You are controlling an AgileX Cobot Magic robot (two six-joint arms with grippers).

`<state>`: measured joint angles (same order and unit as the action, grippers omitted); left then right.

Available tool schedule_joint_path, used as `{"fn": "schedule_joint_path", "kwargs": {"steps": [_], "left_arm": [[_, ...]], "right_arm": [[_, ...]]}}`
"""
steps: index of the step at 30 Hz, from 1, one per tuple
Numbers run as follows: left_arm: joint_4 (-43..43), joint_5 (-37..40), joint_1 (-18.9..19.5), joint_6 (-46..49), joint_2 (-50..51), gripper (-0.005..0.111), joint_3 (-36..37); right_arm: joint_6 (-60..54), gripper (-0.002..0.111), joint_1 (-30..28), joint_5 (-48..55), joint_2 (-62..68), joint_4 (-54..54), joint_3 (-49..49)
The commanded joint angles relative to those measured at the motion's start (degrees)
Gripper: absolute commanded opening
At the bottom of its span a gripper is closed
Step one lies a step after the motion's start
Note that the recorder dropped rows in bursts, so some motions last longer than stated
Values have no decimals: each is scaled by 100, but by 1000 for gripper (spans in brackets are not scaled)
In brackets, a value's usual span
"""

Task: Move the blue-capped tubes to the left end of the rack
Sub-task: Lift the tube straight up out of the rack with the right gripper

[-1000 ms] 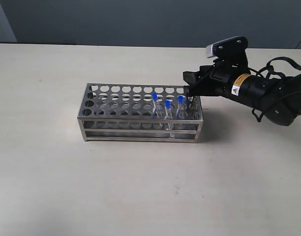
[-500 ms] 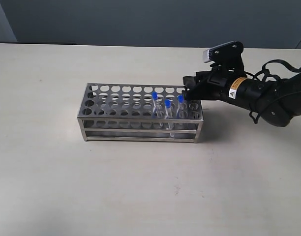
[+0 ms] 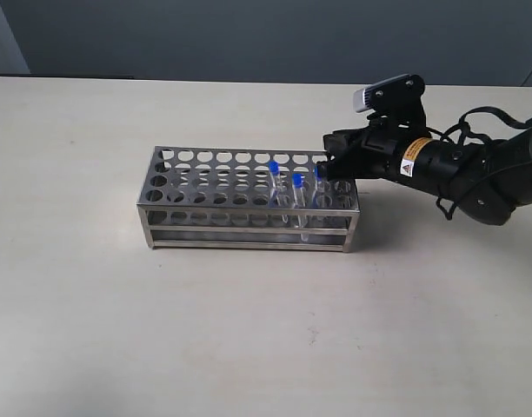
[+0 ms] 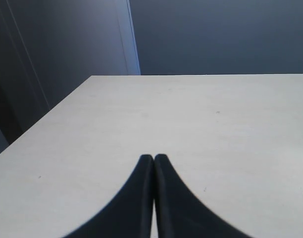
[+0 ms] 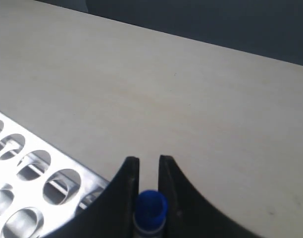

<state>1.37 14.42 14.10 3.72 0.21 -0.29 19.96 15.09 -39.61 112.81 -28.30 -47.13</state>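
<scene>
The steel rack stands mid-table with blue-capped tubes in holes near its right end: one, a second, and a third partly hidden behind my right gripper. In the right wrist view that gripper is shut on this third tube's blue cap, both fingers against its sides, with the rack's top plate beside it. My left gripper is shut and holds nothing, over bare table; it does not show in the exterior view.
The pale table spreads around the rack on all sides. The rack's left holes hold nothing. A dark wall runs behind the table's far edge. The right arm's cables hang to the right of the rack.
My right gripper has edged lower and left onto the rightmost tube, and its fingers have narrowed from wide apart to pressing on the blue cap. The rack and the other tubes are unmoved.
</scene>
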Motion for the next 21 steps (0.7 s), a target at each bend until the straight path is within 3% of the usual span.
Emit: {"fn": "schedule_joint_path", "kwargs": {"steps": [1, 14, 21], "left_arm": [[4, -67, 6, -21, -21, 0, 29], [4, -67, 6, -21, -21, 0, 29], [4, -67, 6, -21, -21, 0, 29]], "right_arm": [[-29, 0, -67, 200, -193, 125, -18], [326, 0, -29, 651, -1306, -596, -18], [278, 0, 774, 605, -1854, -733, -174]]}}
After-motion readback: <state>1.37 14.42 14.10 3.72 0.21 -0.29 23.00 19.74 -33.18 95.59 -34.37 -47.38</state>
